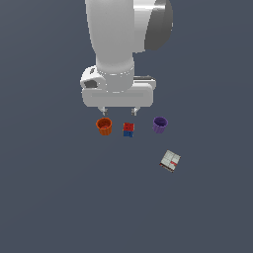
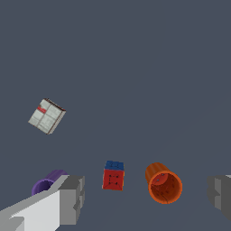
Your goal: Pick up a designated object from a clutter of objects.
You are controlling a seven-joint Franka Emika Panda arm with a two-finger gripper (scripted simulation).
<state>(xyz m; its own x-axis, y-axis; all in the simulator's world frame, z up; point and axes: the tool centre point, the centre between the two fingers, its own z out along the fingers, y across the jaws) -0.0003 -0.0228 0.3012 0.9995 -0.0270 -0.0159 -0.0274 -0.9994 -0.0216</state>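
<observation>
The designated object, a flat whitish-grey box (image 1: pixel 170 160) (image 2: pixel 47 116) with red marks and dark edges, lies apart from the rest of the clutter, toward the exterior view's right and nearer the camera. An orange cup (image 1: pixel 104 126) (image 2: pixel 164 183), a red-and-blue cube (image 1: pixel 128 129) (image 2: pixel 113 175) and a purple cup (image 1: pixel 159 124) (image 2: pixel 48 182) stand in a row. My gripper (image 1: pixel 118 111) (image 2: pixel 146 198) hangs open above and just behind that row, between the orange cup and the cube, holding nothing. One finger partly covers the purple cup in the wrist view.
The objects rest on a plain dark grey floor (image 1: pixel 59 197). The arm's white body (image 1: pixel 121 44) fills the upper middle of the exterior view.
</observation>
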